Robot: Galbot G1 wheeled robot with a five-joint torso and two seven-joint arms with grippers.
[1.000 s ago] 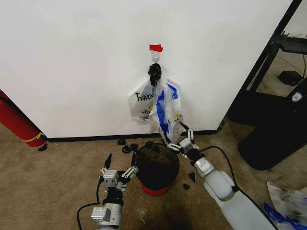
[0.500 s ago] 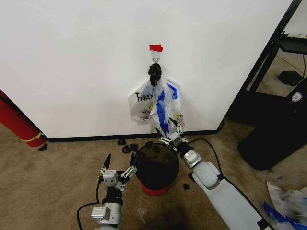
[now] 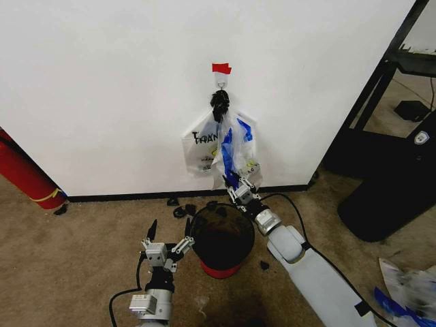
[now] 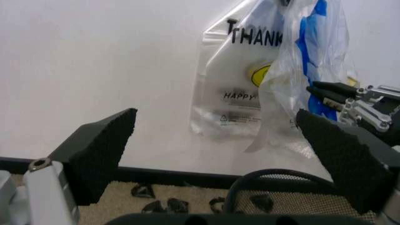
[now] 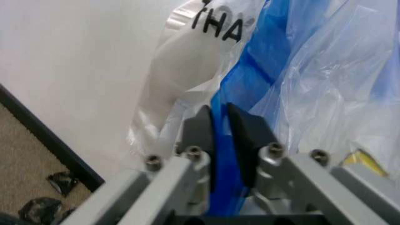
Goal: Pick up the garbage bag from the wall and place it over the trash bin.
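- since a second ago the right gripper has gone in from beside the bin rim to the low end of the hanging bags; the left one has stayed put.
- its two dark pads are pinched nearly together on a blue fold of the thin, crinkly see-through garbage bag, down near the bag's bottom edge.
- that bag hangs against the plain white painted wall from a small metal hook under a red tape strip, with a black knot tying the bunch at the top.
- behind it, flat to the wall, a white "thank you" bag shows black lettering.
- the small round dark trash bin with a red base band stands on the carpet just out from the black baseboard, right below the bags, mouth open.
- the left gripper sits low just beside the bin's left edge, jaws spread wide on nothing.
- room to move: open carpet to the left as far as a red cylinder; a black rack crowds the right.
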